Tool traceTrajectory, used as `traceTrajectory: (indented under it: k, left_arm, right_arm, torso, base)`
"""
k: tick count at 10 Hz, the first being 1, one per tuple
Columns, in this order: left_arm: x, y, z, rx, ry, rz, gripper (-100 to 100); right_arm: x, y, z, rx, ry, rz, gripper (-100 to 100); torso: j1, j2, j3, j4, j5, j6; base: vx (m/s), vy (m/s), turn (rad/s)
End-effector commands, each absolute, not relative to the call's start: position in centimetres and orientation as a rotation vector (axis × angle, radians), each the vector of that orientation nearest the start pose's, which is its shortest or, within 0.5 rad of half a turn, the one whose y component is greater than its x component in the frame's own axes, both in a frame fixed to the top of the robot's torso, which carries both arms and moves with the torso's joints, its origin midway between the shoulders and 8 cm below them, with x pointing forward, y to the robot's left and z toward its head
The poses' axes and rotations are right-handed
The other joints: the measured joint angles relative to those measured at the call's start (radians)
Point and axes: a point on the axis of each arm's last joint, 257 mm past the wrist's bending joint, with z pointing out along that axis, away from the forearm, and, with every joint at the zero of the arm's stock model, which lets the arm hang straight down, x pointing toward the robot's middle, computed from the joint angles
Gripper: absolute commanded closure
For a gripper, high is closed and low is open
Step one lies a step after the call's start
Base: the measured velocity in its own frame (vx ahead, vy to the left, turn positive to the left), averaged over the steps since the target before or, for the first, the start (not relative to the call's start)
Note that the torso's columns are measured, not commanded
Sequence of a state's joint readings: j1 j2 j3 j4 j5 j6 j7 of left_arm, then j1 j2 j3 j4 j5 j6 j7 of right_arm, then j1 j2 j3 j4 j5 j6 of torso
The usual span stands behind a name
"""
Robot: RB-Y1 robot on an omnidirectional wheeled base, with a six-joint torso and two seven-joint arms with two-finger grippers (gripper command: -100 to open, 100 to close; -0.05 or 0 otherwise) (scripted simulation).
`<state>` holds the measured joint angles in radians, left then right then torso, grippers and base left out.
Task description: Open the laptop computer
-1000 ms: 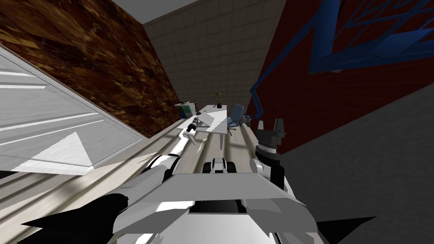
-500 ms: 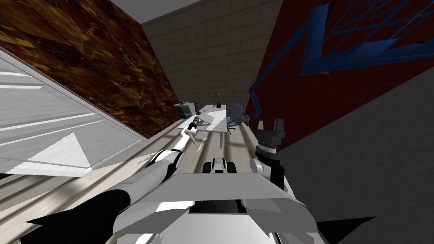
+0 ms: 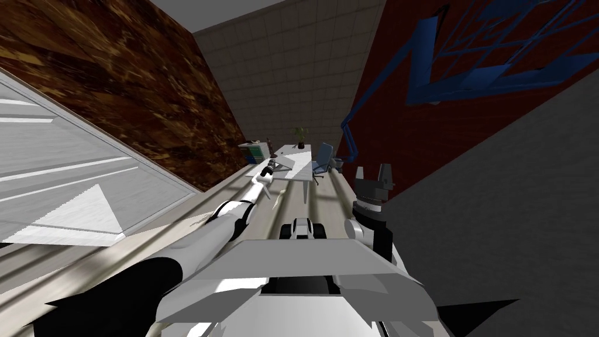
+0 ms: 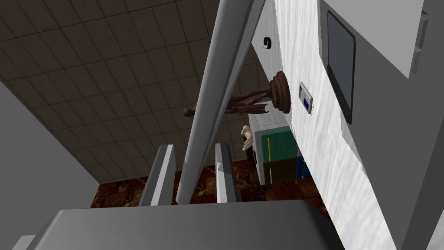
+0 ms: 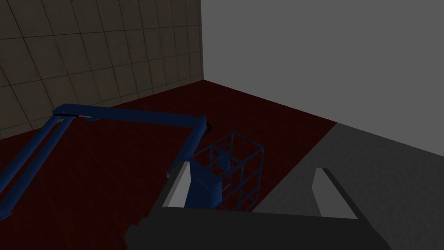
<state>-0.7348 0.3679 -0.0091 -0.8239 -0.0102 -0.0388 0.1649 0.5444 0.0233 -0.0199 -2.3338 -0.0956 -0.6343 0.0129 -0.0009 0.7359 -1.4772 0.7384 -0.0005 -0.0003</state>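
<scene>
Two fingers of the left gripper (image 4: 195, 147) are drawn in narrow on either side of the lid (image 4: 219, 74), a thin light grey slab running up between them. Slivers of background show beside the slab, so a firm pinch is judged likely but not confirmed.

Lid condition: it is lifted clear of what I take to be the base (image 4: 381, 30), a grey body lying on the table (image 4: 312, 143) and bearing a dark rounded panel. The exact angle cannot be read.

Location: the head view places the laptop (image 3: 285, 163) close to the table's near edge, with the lid showing as a raised wedge and the left arm stretched out to it. A brown ornament (image 4: 279, 91) stands on the table just past the laptop. A plant (image 3: 300, 136) sits at the far edge.

The right gripper (image 3: 372, 169) is held upright on the right side, well apart from the table, with its fingers spread wide and holding nothing.

Progress assessment: the grasp is made and the opening is under way. Outstanding: swing the lid back to a usable angle, then let go. The plant and ornament appear clear of the lid's sweep.
</scene>
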Motion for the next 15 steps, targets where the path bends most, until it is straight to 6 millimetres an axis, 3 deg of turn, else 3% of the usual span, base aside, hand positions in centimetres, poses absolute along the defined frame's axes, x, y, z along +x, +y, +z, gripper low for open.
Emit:
traceTrajectory:
  k: [1, 2, 4, 6, 7, 11, 15]
  left_arm:
    - [73.4, 28.6, -9.1, -1.036, 1.242, -1.125, 100]
    - [73.9, 28.5, -8.7, -1.039, 1.244, -1.123, 100]
    - [73.7, 29.4, -11.4, -1.086, 1.275, -1.086, 100]
    - [73.9, 29.3, -10.9, -1.079, 1.271, -1.091, 100]
    - [74.0, 31.0, -9.8, -1.096, 1.247, -1.067, -100]
    - [74.1, 32.8, -8.7, -1.108, 1.229, -1.041, -100]
    - [74.2, 36.0, -6.4, -1.134, 1.194, -0.999, -100]
  right_arm:
    - [30.1, -29.9, 5.8, 0.602, 0.43, 1.337, 0]
    - [30.1, -29.9, 5.8, 0.602, 0.43, 1.337, 0]
    - [30.1, -29.9, 5.8, 0.602, 0.43, 1.337, 0]
    - [30.1, -29.9, 5.8, 0.602, 0.43, 1.337, 0]
    - [30.1, -29.9, 5.8, 0.602, 0.43, 1.337, 0]
    - [30.1, -29.9, 5.8, 0.602, 0.43, 1.337, 0]
    - [30.1, -29.9, 5.8, 0.602, 0.43, 1.337, 0]
  torso:
    - [0.001, 0.006, 0.003, 0.002, 0.0, 0.004]
    - [0.0, 0.008, 0.005, 0.003, 0.0, 0.002]
    - [-0.001, 0.001, 0.001, 0.001, 0.0, -0.001]
    - [0.003, -0.002, -0.002, -0.003, 0.002, 0.0]
    - [0.003, -0.002, -0.002, -0.002, 0.002, 0.0]
    - [0.001, 0.003, 0.002, 0.0, 0.0, 0.0]
    - [0.0, 0.005, 0.003, 0.002, -0.001, 0.001]
  base:
    - [-0.138, 0.056, -0.096]
    - [-0.063, 0.017, -0.016]
    - [0.005, -0.008, 0.012]
    - [0.007, -0.003, 0.002]
    - [-0.039, 0.009, -0.196]
    - [-0.037, 0.017, -0.094]
    - [-0.04, 0.016, -0.13]
